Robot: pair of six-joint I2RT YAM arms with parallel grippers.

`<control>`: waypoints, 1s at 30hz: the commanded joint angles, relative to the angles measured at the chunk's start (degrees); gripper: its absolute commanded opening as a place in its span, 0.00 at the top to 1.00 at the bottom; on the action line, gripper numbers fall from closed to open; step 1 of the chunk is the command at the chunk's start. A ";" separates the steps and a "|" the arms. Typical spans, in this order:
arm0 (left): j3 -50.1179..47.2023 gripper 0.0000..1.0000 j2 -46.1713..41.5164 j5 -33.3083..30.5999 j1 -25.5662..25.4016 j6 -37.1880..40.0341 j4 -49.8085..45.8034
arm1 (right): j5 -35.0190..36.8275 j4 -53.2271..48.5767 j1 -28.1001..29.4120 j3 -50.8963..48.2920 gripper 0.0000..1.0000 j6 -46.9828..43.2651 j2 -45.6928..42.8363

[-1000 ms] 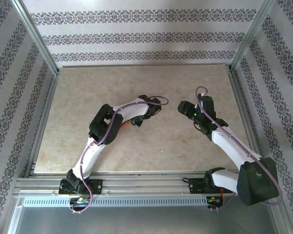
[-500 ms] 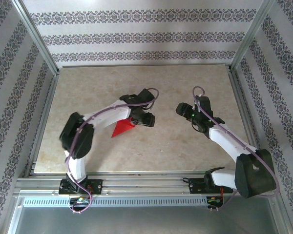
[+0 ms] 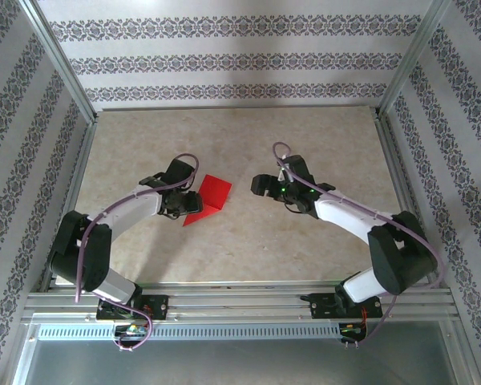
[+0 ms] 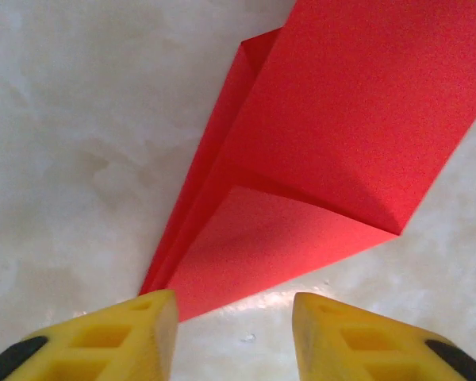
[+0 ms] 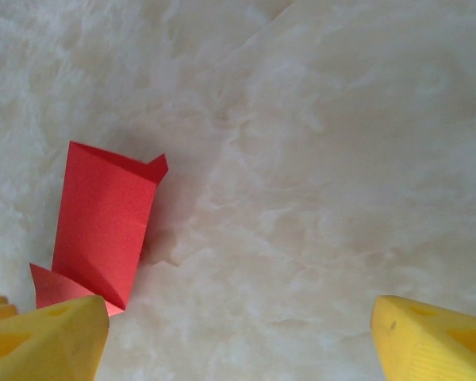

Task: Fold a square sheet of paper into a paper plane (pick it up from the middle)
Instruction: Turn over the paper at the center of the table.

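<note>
Paper plane long axis points nose-first at left gripper, nearer, jaws spread, empty; right gripper spread wide, farther off.

paper plane | bright red, partly folded, layered creases | narrow tip toward near-left | lying on table

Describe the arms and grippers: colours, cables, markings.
The left arm and right arm have white shells, black joint housings, a lilac cable along each. The left gripper and right gripper have yellow fingers with moulded recesses, black at the rear. A green light on the right wrist.
</note>
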 commanded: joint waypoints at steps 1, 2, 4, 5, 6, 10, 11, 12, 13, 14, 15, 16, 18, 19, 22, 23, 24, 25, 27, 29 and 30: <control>1.37 0.65 3.56 -1.68 1.04 1.48 3.19 | -1.36 1.39 1.24 2.46 0.15 1.62 1.50; 1.79 0.68 4.38 -2.47 0.99 1.48 3.19 | -1.36 1.46 1.51 2.57 0.15 1.83 1.71; 2.85 0.74 6.08 -4.24 1.28 1.67 2.68 | -1.73 1.81 1.82 2.73 0.15 2.27 2.15; 3.21 0.77 6.86 -4.47 1.49 1.92 2.54 | -2.05 2.08 1.98 2.67 0.15 2.53 2.40; 3.84 0.80 7.81 -4.58 1.58 2.33 2.13 | -2.74 2.65 2.13 2.58 0.15 2.63 2.57; 5.76 0.84 10.43 -7.47 1.70 2.92 0.35 | -6.00 3.40 2.84 3.01 0.16 2.95 4.31; 6.02 0.85 10.70 -7.67 1.67 2.93 0.20 | -6.63 3.63 2.93 3.10 0.16 3.20 4.70; 6.36 0.85 11.07 -7.81 1.77 2.89 0.00 | -7.29 3.99 3.05 3.10 0.16 3.41 5.09; 6.61 0.85 11.47 -7.98 1.85 2.87 -0.14 | -7.66 4.18 3.15 3.10 0.16 3.61 5.41; 6.91 0.85 11.82 -8.07 1.92 3.03 -0.32 | -7.76 4.33 3.24 3.03 0.16 3.89 5.64; 7.11 0.85 12.30 -8.15 1.87 3.15 -0.53 | -8.01 4.58 3.37 3.10 0.16 4.10 5.90; 7.30 0.85 12.74 -8.20 1.85 3.29 -0.73 | -8.26 4.68 3.41 3.19 0.16 4.20 6.11; 7.74 0.84 13.45 -8.44 1.92 3.66 -1.23 | -8.39 4.80 3.41 3.36 0.16 4.33 6.39; 7.88 0.83 13.78 -8.51 1.87 3.85 -1.33 | -8.48 4.81 3.41 3.45 0.16 4.34 6.57; 8.69 0.82 14.88 -7.96 1.88 4.88 -1.89 | -8.72 4.81 3.41 3.80 0.16 4.45 6.84; 9.14 0.81 15.42 -7.70 1.87 5.25 -2.40 | -8.70 4.78 3.46 3.85 0.16 4.48 6.92; 9.62 0.81 16.03 -7.08 1.93 5.59 -2.81 | -8.71 4.77 3.41 3.89 0.16 4.54 7.01; 10.00 0.81 16.41 -5.74 1.85 6.00 -3.11 | -8.74 4.81 3.38 3.89 0.16 4.62 7.09; 10.51 0.81 16.80 -3.17 1.87 6.26 -3.85 | -8.83 4.81 3.37 3.89 0.16 4.91 7.10; 10.76 0.81 16.74 -0.87 1.82 6.05 -4.57 | -8.83 4.81 3.35 3.74 0.17 5.13 6.94; 10.99 0.81 16.77 0.22 1.78 5.70 -5.17 | -8.83 4.81 3.32 3.64 0.17 5.19 6.85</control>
